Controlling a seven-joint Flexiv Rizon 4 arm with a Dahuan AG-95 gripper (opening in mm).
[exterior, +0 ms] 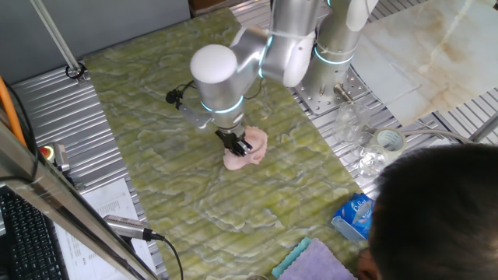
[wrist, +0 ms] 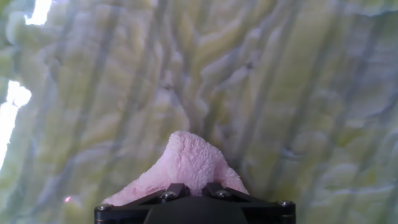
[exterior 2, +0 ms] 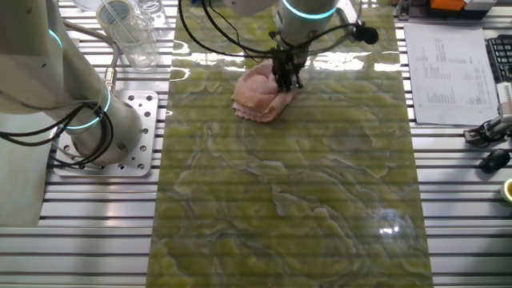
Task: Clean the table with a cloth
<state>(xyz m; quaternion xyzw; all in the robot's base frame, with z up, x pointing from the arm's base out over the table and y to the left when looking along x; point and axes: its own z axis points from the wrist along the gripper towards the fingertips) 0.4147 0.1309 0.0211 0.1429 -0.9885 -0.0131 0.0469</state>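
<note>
On the long yellow-green marbled table (exterior: 179, 140), near its middle strip, the small pale pink fluffy cloth (exterior: 247, 148) lay bunched. The black two-finger gripper (exterior: 236, 145) stood closed upon it, fingers pinching the fabric.

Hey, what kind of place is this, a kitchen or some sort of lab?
Likely a robotics lab: the gripper presses a pink cloth on a marbled table, beside ribbed metal panels and a keyboard.
</note>
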